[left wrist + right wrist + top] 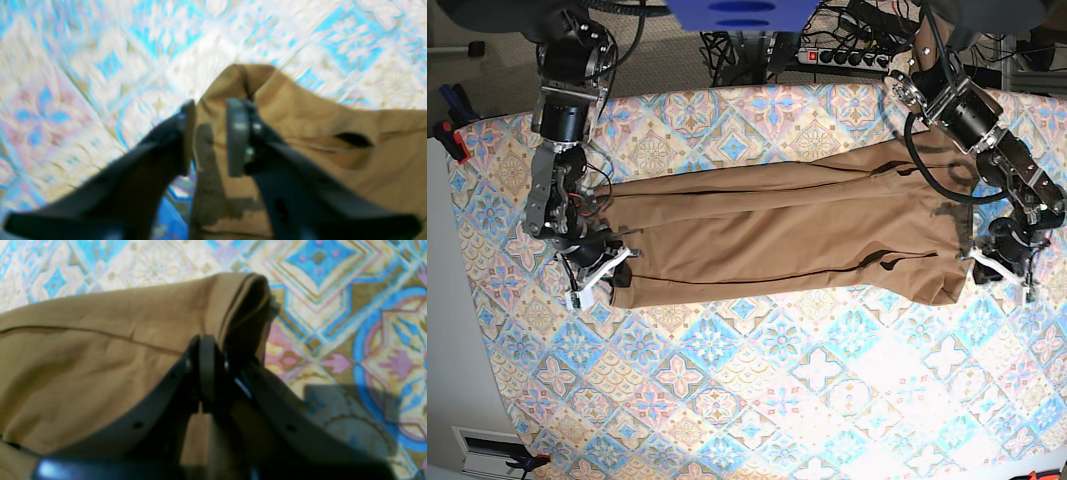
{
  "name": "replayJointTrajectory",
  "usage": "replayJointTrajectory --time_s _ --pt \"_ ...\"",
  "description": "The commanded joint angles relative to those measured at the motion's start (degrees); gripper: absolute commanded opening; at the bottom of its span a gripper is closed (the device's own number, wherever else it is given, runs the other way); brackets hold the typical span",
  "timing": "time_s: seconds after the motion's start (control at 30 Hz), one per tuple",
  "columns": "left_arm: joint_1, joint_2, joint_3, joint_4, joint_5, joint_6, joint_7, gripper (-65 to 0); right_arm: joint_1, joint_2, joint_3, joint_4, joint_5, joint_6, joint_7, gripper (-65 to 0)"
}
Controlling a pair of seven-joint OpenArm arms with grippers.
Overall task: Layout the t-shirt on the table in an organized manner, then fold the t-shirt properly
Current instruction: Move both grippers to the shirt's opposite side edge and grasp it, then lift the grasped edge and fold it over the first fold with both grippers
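The tan-brown t-shirt [777,230] lies as a long band across the middle of the table [777,390]. In the base view my right gripper [612,272] is at the shirt's left end and my left gripper [999,268] at its right end. Seen from the right wrist, the right gripper [208,340] is shut, its pads pinching a raised, folded corner of the t-shirt [100,356]. In the left wrist view, the left gripper [212,106] stands open over a pointed corner of the t-shirt [317,110], with fabric lying below the gap between its fingers.
A power strip [847,57] and cables lie behind the table's far edge. A red clamp [455,140] sits at the table's left edge. Patterned cloth [757,400] spreads in front of the shirt.
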Motion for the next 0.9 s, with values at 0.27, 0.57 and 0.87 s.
replayJointTrajectory --time_s 0.27,0.57,0.87 --pt "-1.7 -0.4 0.4 -7.6 -1.3 -0.3 -5.8 -35.3 1.4 0.6 0.1 1.0 0.7 0.3 1.2 -65.0" --pt "-1.7 -1.1 8.2 -15.4 -1.3 -0.3 -12.7 -41.9 1.4 0.6 0.1 1.3 0.7 0.3 1.1 -65.0" --pt "-1.4 -1.4 8.2 -15.5 -1.4 -0.3 -12.9 -42.2 1.4 0.6 0.1 1.3 0.7 0.3 1.1 -65.0"
